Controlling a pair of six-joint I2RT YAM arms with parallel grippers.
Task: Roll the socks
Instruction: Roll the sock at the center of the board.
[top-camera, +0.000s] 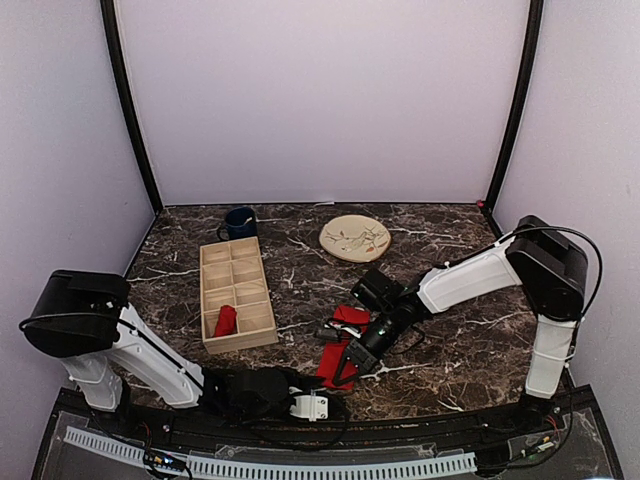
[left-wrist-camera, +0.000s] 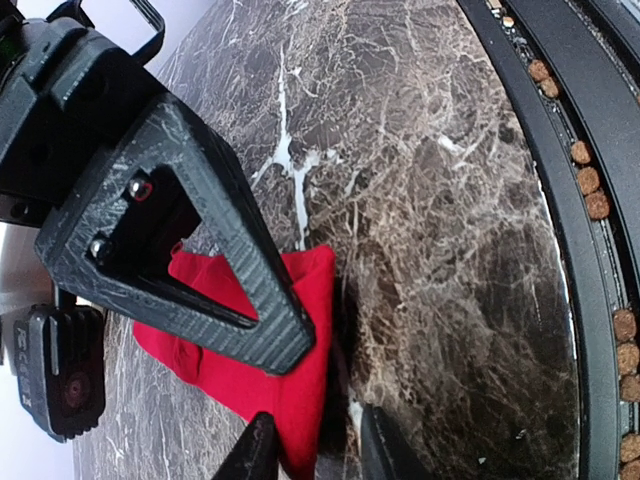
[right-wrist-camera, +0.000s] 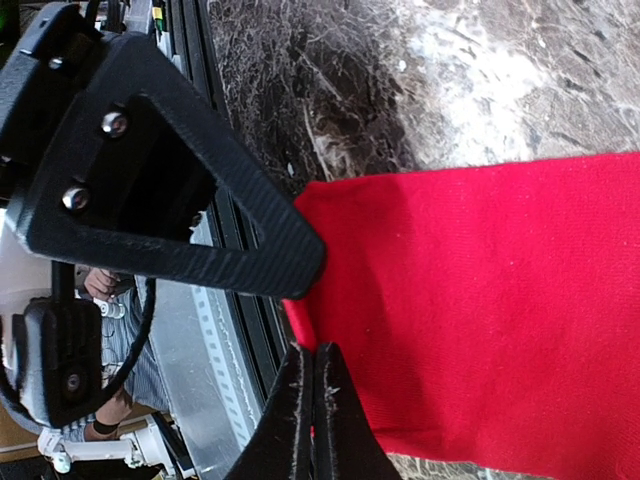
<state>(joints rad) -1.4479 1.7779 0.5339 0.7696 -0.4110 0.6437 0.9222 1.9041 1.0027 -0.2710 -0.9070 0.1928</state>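
The sock (right-wrist-camera: 480, 300) filling the right of the right wrist view is bright red cloth, matt, with a fine, even knit. The table (top-camera: 470, 350) has a dark brown, white-veined stone look, smooth and slightly glossy. The right gripper (right-wrist-camera: 312, 352) is matt black plastic with fine ridged layers; its two screws (right-wrist-camera: 112, 124) are shiny metal. Left of centre in the top view, the box (top-camera: 242, 342) is pale bare wood. The plate (top-camera: 328, 238) looks like glazed ceramic, though it is too small to be sure. The mug (top-camera: 238, 222) is dark blue and glossy.
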